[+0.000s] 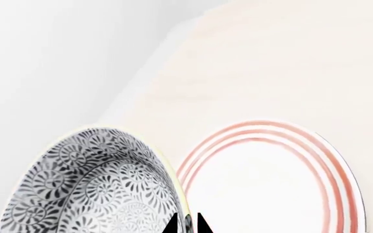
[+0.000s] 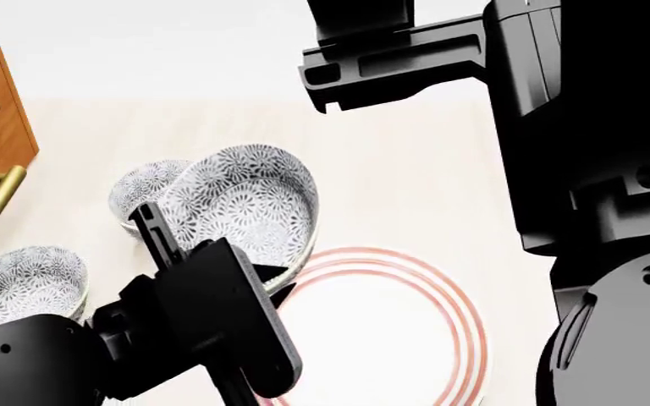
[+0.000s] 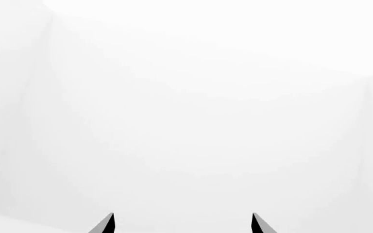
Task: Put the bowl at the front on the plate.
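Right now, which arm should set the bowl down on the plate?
Left. Its fingers are pinched on the rim of the patterned blue-grey ceramic bowl, held tilted beside the wide white red-ringed plate. The right fingers are open, facing blank wall.

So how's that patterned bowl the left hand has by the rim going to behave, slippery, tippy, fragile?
The bowl looks glazed and rigid, so probably slick. Pinched at one rim edge by the left hand, it hangs tilted and may swing. Likely chips if dropped onto the plate.
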### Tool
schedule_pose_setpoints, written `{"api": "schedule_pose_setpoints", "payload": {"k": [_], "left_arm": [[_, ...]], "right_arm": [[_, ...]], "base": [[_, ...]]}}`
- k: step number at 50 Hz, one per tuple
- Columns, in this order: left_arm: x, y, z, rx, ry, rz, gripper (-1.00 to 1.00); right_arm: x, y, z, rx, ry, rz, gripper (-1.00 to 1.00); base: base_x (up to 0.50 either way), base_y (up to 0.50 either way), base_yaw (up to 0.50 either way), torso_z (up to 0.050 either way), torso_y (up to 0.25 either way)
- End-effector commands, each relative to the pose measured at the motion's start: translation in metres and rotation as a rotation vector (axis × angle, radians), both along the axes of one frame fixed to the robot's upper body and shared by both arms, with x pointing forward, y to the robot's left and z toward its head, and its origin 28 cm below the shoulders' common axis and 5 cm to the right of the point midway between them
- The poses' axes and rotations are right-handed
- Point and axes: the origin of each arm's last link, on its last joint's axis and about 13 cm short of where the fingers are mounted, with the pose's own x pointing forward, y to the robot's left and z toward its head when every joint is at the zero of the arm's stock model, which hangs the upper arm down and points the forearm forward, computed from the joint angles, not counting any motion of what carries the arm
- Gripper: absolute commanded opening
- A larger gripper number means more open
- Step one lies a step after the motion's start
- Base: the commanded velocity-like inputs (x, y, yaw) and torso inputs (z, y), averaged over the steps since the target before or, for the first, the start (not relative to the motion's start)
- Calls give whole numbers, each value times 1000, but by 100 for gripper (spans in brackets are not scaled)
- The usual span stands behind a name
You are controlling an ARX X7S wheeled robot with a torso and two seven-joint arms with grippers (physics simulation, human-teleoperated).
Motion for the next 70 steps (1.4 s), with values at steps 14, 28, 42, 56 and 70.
{"api": "schedule_pose_setpoints", "payload": {"k": [14,28,42,56,70], "left_arm": [[21,-4,5,-25,21,-11,-100],[29,-8,7,16,39,-9,-100],[42,-17,3,17,44,-20,-100],[53,-24,0,36,46,-11,-100],[60,-29,-6,45,43,-19,-100]], "right_arm": [[-2,-2,-2,15,-5,-5,100],[-2,-2,-4,14,-8,-8,100],[-1,-1,-6,21,-4,-7,100],[0,0,-9,6,9,-4,100],[2,3,-7,11,6,-2,100]], "base": [[0,0,0,0,0],[0,0,0,0,1],[0,0,0,0,1],[0,0,0,0,0],[0,0,0,1,1]]}}
